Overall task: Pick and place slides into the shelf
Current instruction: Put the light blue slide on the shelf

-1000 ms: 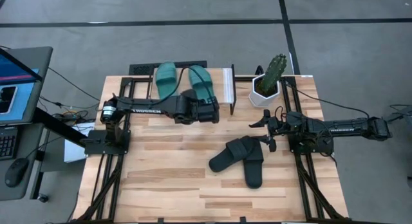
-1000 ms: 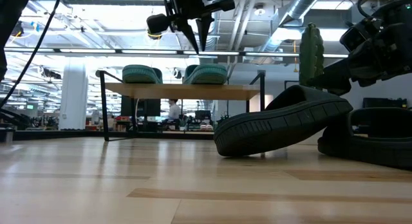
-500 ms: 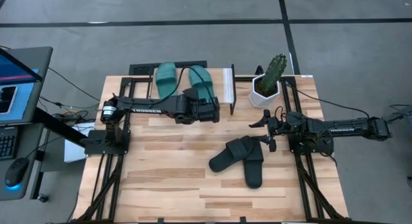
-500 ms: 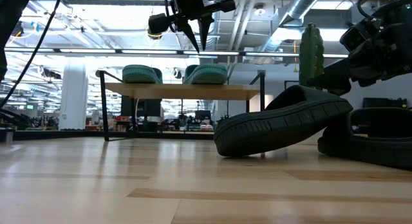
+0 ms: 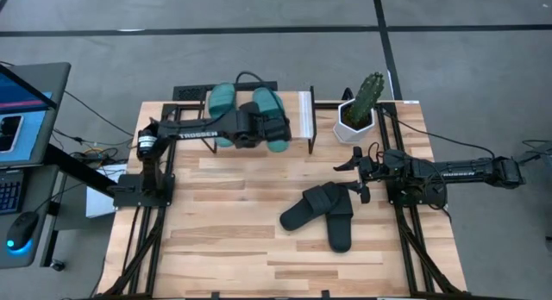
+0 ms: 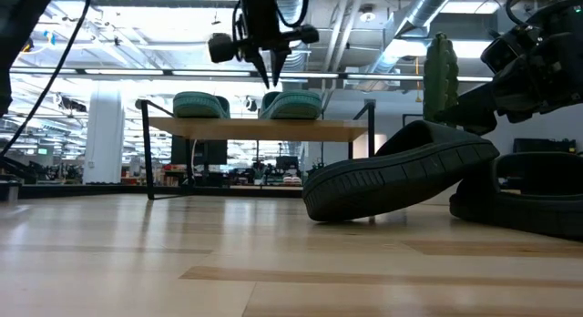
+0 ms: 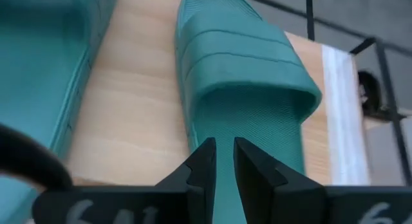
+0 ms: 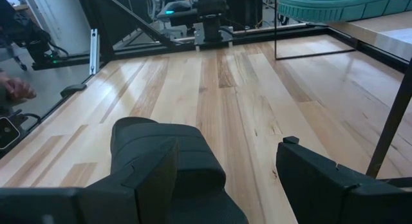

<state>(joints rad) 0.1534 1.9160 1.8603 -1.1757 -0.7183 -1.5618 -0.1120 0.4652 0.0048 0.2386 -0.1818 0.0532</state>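
The two teal slides (image 5: pixel 226 97) (image 6: pixel 200 105) lie side by side, soles down, on the shelf (image 6: pixel 264 128) at the table's far edge. My left gripper (image 7: pixel 222 156) hovers shut just above the right teal slide (image 7: pixel 244 76), clear of it in the low view (image 6: pixel 271 73). The two black slides (image 5: pixel 321 212) lie on the table right of centre. One (image 6: pixel 401 176) is tipped up, its end leaning on the other (image 6: pixel 533 203). My right gripper (image 8: pixel 232 179) waits open beside them (image 5: pixel 358 175), one black slide (image 8: pixel 161 143) showing past a finger.
A potted cactus (image 5: pixel 358 110) stands at the far right corner, next to the shelf's white edge strip (image 5: pixel 304 115). Bare wood stretches over the table's near and left parts (image 5: pixel 216 240). A person's hand (image 8: pixel 16 89) shows beyond the table's near side.
My left gripper has moved from in front of the shelf toward the far edge and now hangs over the right teal slide. Slides and right arm have kept still.
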